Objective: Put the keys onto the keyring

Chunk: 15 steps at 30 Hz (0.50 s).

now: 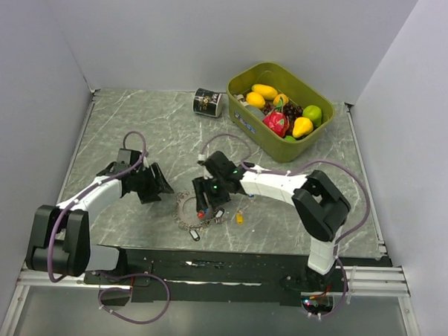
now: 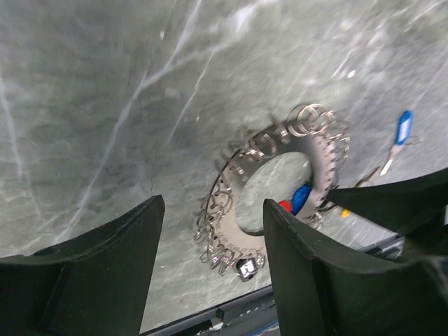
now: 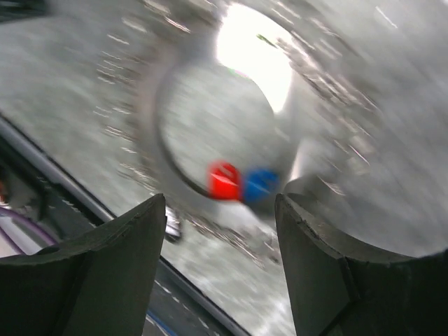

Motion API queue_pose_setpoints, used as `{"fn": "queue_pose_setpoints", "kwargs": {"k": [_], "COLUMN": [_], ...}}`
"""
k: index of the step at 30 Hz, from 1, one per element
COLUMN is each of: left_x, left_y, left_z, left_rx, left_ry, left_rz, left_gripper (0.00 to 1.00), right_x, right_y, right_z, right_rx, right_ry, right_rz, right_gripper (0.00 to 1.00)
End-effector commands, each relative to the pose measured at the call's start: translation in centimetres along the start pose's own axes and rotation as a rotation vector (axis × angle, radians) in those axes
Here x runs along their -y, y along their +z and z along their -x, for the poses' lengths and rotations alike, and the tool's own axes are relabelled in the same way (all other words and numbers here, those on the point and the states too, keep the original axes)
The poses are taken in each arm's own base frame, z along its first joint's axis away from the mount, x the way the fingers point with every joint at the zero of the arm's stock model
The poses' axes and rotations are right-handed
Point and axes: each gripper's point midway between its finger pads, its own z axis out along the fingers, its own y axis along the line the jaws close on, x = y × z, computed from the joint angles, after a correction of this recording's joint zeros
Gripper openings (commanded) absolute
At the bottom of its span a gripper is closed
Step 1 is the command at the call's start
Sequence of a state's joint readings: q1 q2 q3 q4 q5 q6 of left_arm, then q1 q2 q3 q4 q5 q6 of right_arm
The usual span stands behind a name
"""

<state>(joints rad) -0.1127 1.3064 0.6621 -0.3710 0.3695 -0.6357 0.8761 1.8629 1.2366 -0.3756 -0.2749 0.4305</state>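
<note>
On the grey marbled worktop (image 1: 136, 127): the keyring (image 2: 320, 159), a flat silvery band fringed with small wire loops, lay flat near the front edge, between the two arms.
Right arm: the right pincer (image 3: 218, 206) hung directly above the keyring, its fingers spread apart and gripping nothing; the wrist view was blurred.
Left arm: the left pincer (image 2: 213, 210) pointed at the keyring from the left, near it but not touching, fingers parted with nothing between them.
Inside the ring: a red tag (image 3: 224, 180) and a blue tag (image 3: 260, 183) sat side by side in the hollow centre, close against the inner edge; whether either was hooked on could not be told.
Loose keys: a yellow-tagged key (image 1: 240, 218) lay on the marble just right of the ring, a blue-tagged key (image 2: 402, 128) a little beyond it, and a dark-tagged key (image 1: 194, 234) at the ring's front rim.
Back of the worktop: a black can (image 1: 208, 102) lay on its side beside an olive-green bin (image 1: 245, 120) filled with toy fruit (image 1: 276, 123), both well apart from the keyring.
</note>
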Motion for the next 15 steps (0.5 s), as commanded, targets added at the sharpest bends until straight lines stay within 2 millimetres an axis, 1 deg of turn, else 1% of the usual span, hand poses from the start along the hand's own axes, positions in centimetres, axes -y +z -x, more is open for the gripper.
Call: {"fn": "queue_pose_setpoints", "kwargs": {"k": [1, 3, 6, 9, 11, 15], "left_x": [0.4, 0.3, 0.3, 0.3, 0.3, 0.2], "left_y": [1.1, 1.5, 1.9, 2.2, 2.4, 2.7], "left_z": [-1.3, -2.1, -2.9, -3.6, -3.9, -4.7], "left_rx": [-0.04, -0.059, -0.072, -0.084, -0.089, -0.101], "left_ry": [-0.008, -0.001, 0.001, 0.004, 0.012, 0.013], "left_rz": [-0.016, -0.01, -0.002, -0.001, 0.0, 0.011], "left_gripper": [0.64, 0.63, 0.63, 0.63, 0.61, 0.57], "right_x": [1.0, 1.9, 2.3, 2.1, 2.1, 1.8], "right_y": [-2.9, -2.7, -2.6, -2.3, -1.9, -1.3], "right_z": [0.5, -0.8, -1.7, -2.2, -2.2, -1.4], "right_rx": [0.073, 0.05, 0.043, 0.035, 0.031, 0.037], "right_ry": [0.079, 0.111, 0.135, 0.149, 0.154, 0.151], "right_rz": [-0.018, -0.035, -0.032, -0.014, -0.004, 0.011], "right_gripper": [0.71, 0.7, 0.7, 0.7, 0.69, 0.62]}}
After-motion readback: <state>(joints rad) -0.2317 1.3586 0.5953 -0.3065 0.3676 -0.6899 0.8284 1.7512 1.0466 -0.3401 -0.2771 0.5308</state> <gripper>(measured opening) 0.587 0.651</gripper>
